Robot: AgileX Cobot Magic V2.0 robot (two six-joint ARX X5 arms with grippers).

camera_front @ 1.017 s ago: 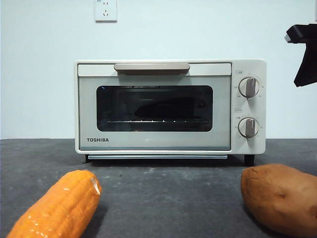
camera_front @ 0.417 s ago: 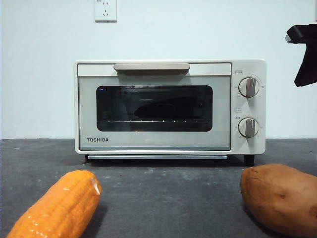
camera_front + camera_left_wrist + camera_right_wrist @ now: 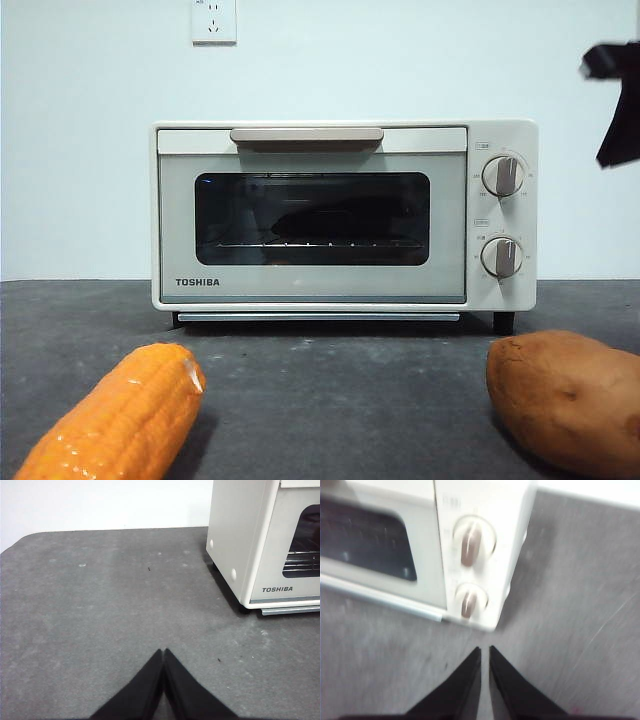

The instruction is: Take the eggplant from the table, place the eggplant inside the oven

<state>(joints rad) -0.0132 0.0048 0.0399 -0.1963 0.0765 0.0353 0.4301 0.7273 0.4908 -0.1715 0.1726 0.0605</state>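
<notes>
Inside oven (image 3: 345, 215), behind shut glass door, dark long shape on rack: likely eggplant (image 3: 320, 218), dim. Oven on grey speckled bench (image 3: 100, 605), white wall behind. Right claw (image 3: 484, 652) pressed nearly together, empty, above bench just off oven's knob corner. Left claw (image 3: 163, 652) pressed together, empty, bare bench ahead, oven off to side. Corn cob (image 3: 115, 415), sweet potato (image 3: 565, 400) at near bench edge.

I see an orange, ridged corn cob (image 3: 118, 418) lying low at the front left, far down and across from the dark gripper tip at the upper right. A brown, rough-skinned sweet potato (image 3: 566, 398) lies well below that tip. A white wall socket (image 3: 214, 20) sits high, far left of it.
</notes>
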